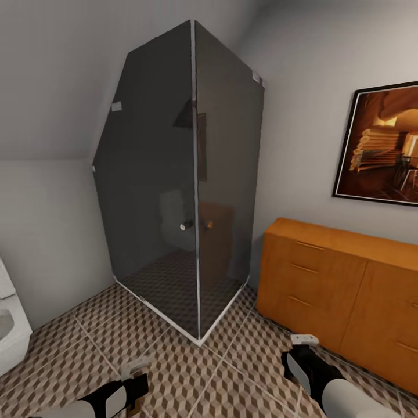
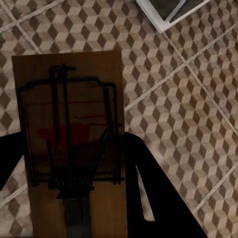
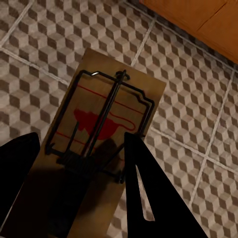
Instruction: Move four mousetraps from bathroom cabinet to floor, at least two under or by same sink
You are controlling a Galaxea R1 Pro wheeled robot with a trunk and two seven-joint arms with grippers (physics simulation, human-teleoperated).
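You face a corner shower stall [image 1: 186,191] standing on the bathroom floor [image 1: 232,371]; the cabinet [image 1: 342,290] sits against the wall to its right, a framed picture [image 1: 383,145] above it, and a toilet [image 1: 11,331] at far left

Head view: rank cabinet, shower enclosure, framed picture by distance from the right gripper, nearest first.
From the right gripper:
1. Cabinet, just beyond it, to its right.
2. Shower enclosure, in the corner ahead, to its left.
3. Framed picture, high on the wall above the cabinet.
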